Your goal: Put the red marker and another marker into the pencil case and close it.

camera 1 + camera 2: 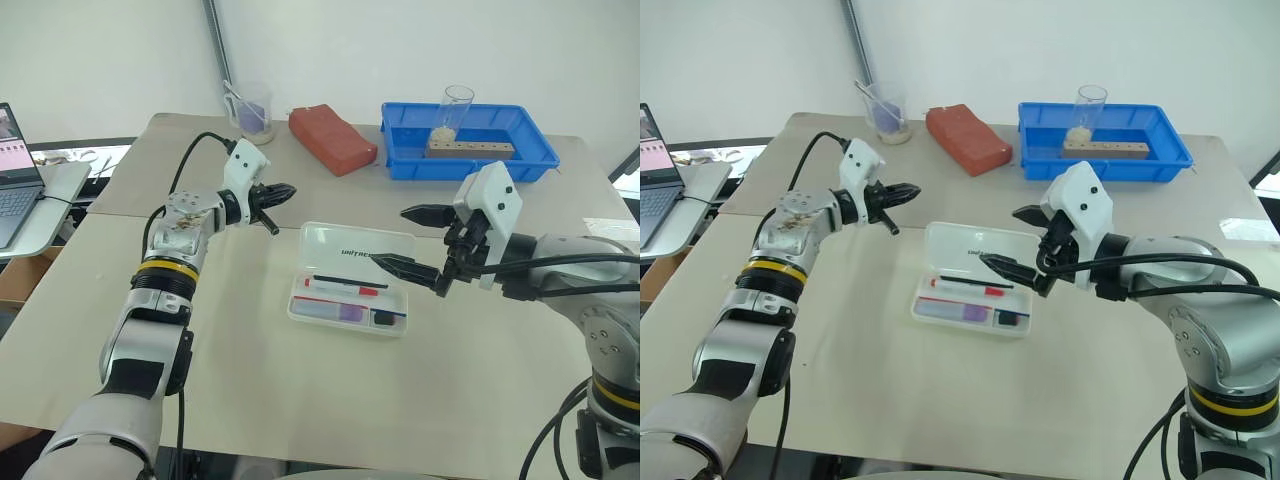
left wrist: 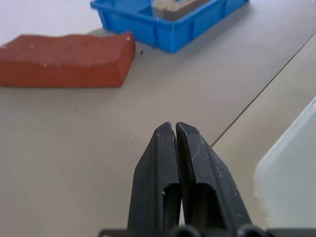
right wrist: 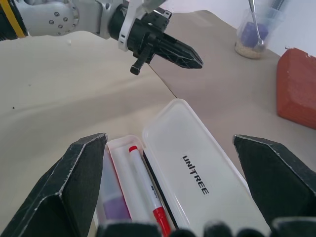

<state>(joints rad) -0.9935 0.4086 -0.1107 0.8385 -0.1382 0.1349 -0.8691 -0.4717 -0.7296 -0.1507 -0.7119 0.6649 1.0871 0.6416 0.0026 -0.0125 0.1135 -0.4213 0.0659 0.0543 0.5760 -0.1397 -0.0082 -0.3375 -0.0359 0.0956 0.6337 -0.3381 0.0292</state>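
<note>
The pencil case (image 1: 355,245) lies open in the middle of the table, its lettered lid flat behind the shallow base. In the base lie the red marker (image 1: 345,288) and, nearer to me, the lavender highlighter (image 1: 335,311). My left gripper (image 1: 287,189) hovers shut and empty above the table, beyond the case's left end. My right gripper (image 1: 408,240) hangs open over the case's right end, with nothing between its fingers. In the right wrist view the marker (image 3: 143,182) and the lid (image 3: 197,173) lie between the spread fingers, and the left gripper (image 3: 192,60) shows beyond.
A red brick (image 1: 332,138) and a blue tray (image 1: 470,167) holding a glass beaker and a wooden block stand at the back. A cup (image 1: 250,110) with a purple item sits at the back left. A laptop (image 1: 15,170) rests on a side table at the left.
</note>
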